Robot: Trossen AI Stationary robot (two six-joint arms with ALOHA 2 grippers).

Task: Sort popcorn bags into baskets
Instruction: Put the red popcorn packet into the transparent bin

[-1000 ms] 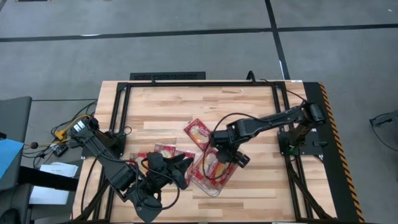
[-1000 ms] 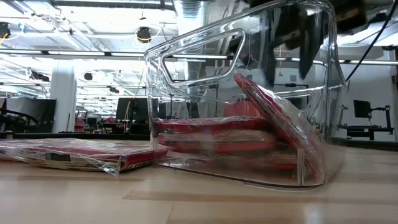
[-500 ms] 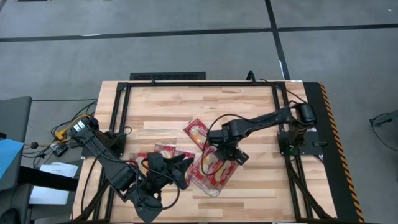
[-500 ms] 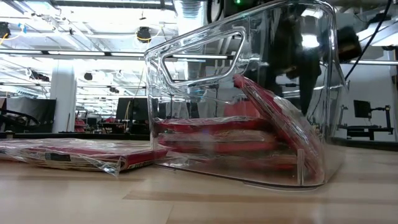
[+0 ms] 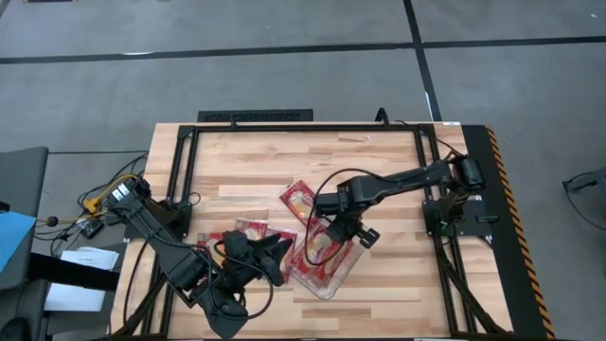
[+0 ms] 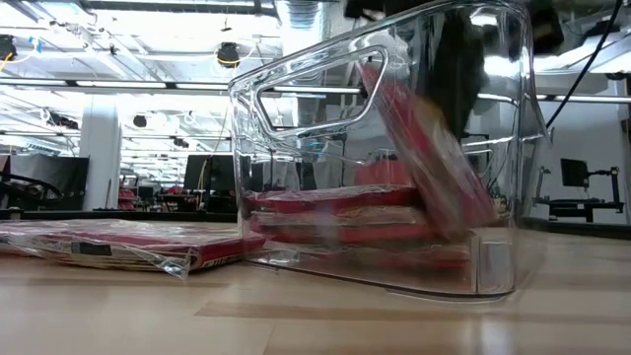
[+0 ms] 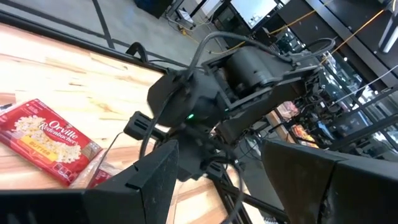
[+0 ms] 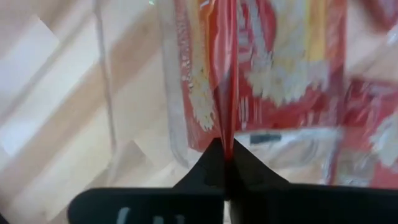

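We see a wooden table [image 5: 256,161] from above, with a clear plastic tub [image 5: 324,258] near its front edge, between our two arms. The back half of the table is bare wood, leaving wide room there; the front middle is crowded.

Our right gripper [image 5: 343,230] hangs over the tub's far rim, its fingers [image 8: 214,163] pinched tight on the top edge of a red popcorn bag [image 6: 419,148]. In the right wrist view the bag hangs edge-on below the fingers, inside the tub's clear wall. In the low view the bag stands steeply tilted in the tub, blurred, its lower end on a flat stack of bags [image 6: 340,212] lying on the tub's floor. Half a second ago this bag leaned lower against the tub's right wall; now it is more upright and nearer the middle, and the right arm has shifted slightly toward the table's centre.

Our left gripper [image 5: 275,256] waits just left of the tub, fingers spread apart, above loose bags [image 5: 244,232] lying on the wood. One more bag [image 5: 299,201] lies flat behind the tub, alone; it is glossy red with a pale popcorn picture and white lettering.
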